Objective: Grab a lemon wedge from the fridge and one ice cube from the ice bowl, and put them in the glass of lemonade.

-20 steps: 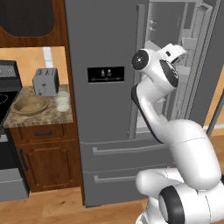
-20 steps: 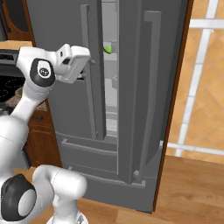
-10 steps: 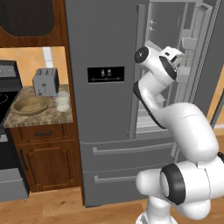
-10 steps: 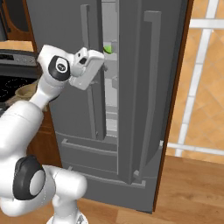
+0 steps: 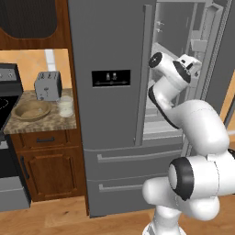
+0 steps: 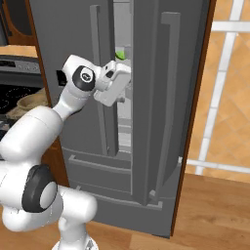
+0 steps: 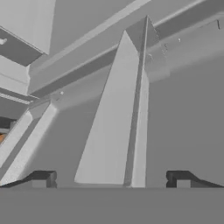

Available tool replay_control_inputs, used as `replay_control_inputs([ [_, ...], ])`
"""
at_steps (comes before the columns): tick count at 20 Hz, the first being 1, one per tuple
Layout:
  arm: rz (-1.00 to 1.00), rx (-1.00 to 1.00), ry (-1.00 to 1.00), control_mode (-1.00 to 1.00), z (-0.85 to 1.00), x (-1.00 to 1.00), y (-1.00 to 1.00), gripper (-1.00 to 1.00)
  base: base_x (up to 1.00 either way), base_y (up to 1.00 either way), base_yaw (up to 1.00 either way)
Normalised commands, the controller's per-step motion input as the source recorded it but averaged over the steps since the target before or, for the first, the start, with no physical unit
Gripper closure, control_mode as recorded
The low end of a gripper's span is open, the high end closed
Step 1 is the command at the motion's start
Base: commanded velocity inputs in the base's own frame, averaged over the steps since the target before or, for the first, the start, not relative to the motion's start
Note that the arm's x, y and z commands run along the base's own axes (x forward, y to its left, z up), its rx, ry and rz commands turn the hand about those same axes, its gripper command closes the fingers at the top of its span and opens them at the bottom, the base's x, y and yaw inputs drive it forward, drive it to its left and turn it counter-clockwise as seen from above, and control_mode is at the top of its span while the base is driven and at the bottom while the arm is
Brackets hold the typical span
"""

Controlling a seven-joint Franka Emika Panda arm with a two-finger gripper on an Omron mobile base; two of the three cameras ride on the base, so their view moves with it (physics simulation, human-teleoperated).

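White arm moved across to inner side of open right fridge door; hand [image 7: 111, 178] fingers spread, empty; lemon wedge [image 6: 120, 54] just above.

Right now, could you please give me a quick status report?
Gripper open, empty, in front of the open fridge. Lemon wedge on a shelf above the hand, not grabbed. Nothing between the fingers.

table [image 5: 43, 125]: speckled brown stone top on a wooden cabinet, left of the fridge [image 5: 110, 110]. on it: a silver toaster [image 5: 47, 86] at the back; a wide tan ice bowl [image 5: 31, 109] in front of the toaster; a glass of lemonade [image 5: 66, 106] just beside the bowl, on its fridge side.

fridge shelf [image 6: 122, 59]: pale, seen through the open door gap; a lemon wedge [image 6: 120, 55] lies on it.
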Motion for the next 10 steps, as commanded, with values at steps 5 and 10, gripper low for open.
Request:
replay_control_inputs([
  [5, -0.17, 0.00, 0.01, -1.00, -0.10, -0.10, -0.96, -1.00, 0.00, 0.00, 0.00],
  [10, -0.19, 0.00, 0.00, -1.00, -0.01, -0.34, -0.99, -1.00, 0.00, 0.00, 0.00],
])
